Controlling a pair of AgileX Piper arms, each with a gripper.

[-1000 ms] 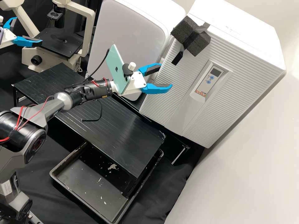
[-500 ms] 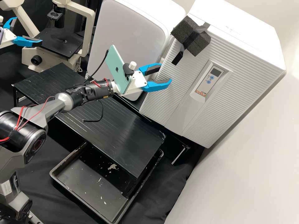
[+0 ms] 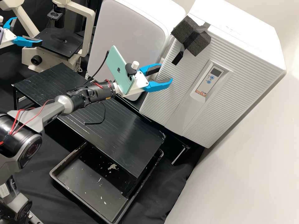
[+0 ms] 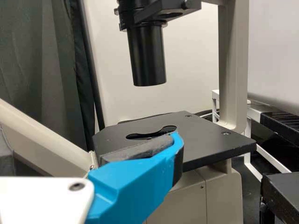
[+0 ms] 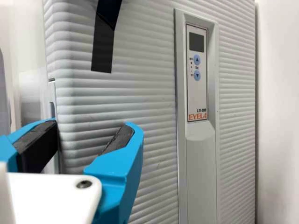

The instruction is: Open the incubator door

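Observation:
The white ribbed incubator door (image 3: 174, 96) is closed, with black foam blocks (image 3: 194, 35) taped at its upper corner. My right gripper (image 3: 166, 73) stands open at the door's left edge, one finger in front of the ribs, the other by the side edge. In the right wrist view, the right gripper (image 5: 93, 125) has nothing between its fingers, and the ribbed door (image 5: 145, 93) lies behind them; contact cannot be told. My left gripper (image 3: 28, 30) is open in front of the microscope (image 3: 64, 40); in the left wrist view, the left gripper (image 4: 91, 147) is by the microscope stage (image 4: 219, 142).
Another white appliance (image 3: 124, 34) stands left of the incubator, close to the right gripper. Beneath the right arm is a black slatted shelf (image 3: 118, 133), with a black tray (image 3: 90, 183) partly under it. A pale wall (image 3: 249, 161) rises to the right.
The right arm's wrist and mounted phone have shifted slightly right and turned a little, while its elbow has moved down and left. Its fingertips stay almost in place. The left gripper has not moved.

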